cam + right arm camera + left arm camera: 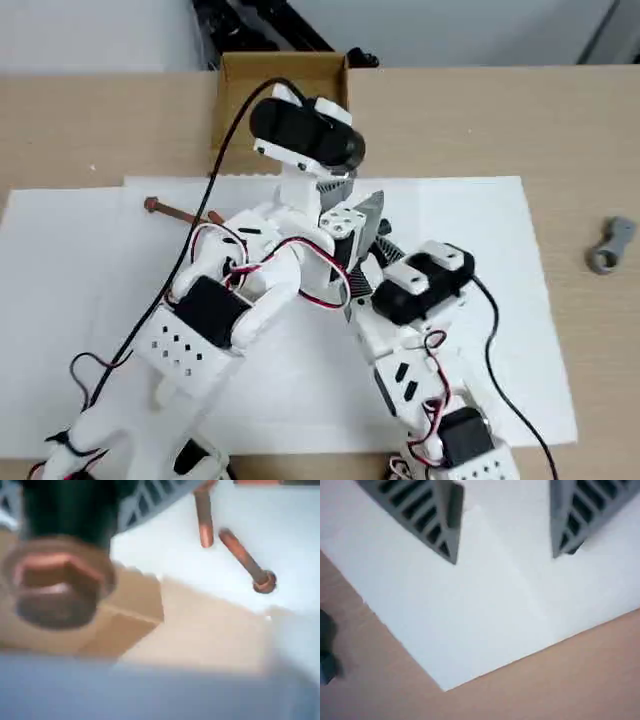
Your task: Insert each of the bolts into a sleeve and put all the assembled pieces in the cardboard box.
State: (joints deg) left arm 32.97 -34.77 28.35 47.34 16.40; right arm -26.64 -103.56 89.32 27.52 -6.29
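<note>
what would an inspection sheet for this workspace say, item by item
surface: wooden table with a white paper sheet spread on it
job's things: cardboard box just past the sheet's far edge; loose bolt and second loose bolt lying on the sheet; held bolt above the sheet, hex head toward the camera, a dark part on its shank, perhaps a sleeve
clutter: grey part on bare wood beside the sheet, purpose unclear
hands: left hand open and empty above a sheet corner; right hand shut on the held bolt
cables: black cable crossing the box corner; red and white leads
surroundings: dark gear behind the table
</note>
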